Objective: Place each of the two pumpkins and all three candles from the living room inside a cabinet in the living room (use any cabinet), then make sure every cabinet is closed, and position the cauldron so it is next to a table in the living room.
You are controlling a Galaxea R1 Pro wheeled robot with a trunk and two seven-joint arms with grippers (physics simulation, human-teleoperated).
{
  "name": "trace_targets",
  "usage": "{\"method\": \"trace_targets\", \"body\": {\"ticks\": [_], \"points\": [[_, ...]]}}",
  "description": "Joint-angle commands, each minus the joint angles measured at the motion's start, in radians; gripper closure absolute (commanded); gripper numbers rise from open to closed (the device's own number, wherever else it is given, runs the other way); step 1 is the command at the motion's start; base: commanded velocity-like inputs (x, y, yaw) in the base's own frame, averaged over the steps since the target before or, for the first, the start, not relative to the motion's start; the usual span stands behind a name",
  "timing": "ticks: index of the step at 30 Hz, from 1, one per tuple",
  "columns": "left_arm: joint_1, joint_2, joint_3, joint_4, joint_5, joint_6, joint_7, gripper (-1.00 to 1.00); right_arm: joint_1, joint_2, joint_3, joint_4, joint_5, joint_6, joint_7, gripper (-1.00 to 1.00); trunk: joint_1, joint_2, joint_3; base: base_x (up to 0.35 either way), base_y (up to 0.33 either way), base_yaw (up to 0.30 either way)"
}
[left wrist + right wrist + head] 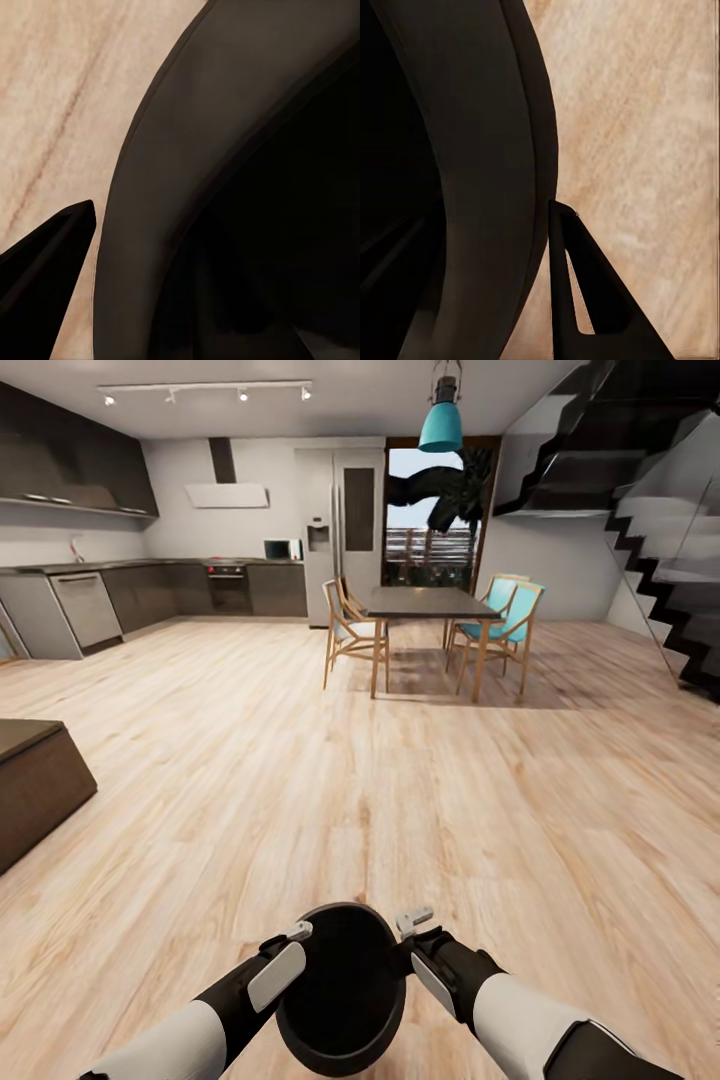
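The cauldron [343, 990], a round black pot with an open mouth, hangs low in front of me above the wooden floor. My left gripper [290, 945] is shut on its left rim and my right gripper [412, 935] on its right rim. In the left wrist view, the thick dark rim [172, 172] passes between the fingers, with one black finger [52, 255] outside the wall. In the right wrist view, the rim [487, 150] runs beside the outer finger [592, 292]; the inner finger is lost in the dark interior. The pumpkins and candles are out of view.
A dark dining table [430, 602] with wooden and teal chairs [505, 622] stands ahead. At the left edge is a low dark-brown block of furniture [35, 780]. A black staircase [660, 560] rises at the right. Kitchen counters [150, 590] line the far left wall.
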Motion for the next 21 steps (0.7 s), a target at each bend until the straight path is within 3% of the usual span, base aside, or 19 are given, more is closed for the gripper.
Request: {"method": "trace_targets", "body": {"ticks": [1, 21], "points": [[-0.002, 0.000, 0.001, 0.004, -0.001, 0.004, 0.005, 1.00, -0.005, -0.001, -0.031, -0.002, 0.007, 0.001, 0.001, 1.00, 0.000, 0.000, 0.001, 0.000, 0.000, -0.206], [-0.006, 0.000, 0.001, 0.011, -0.001, 0.005, 0.005, 1.00, -0.005, 0.001, -0.031, 0.006, 0.006, 0.004, 0.001, 1.00, 0.000, 0.000, 0.025, 0.000, 0.000, -0.206]]}}
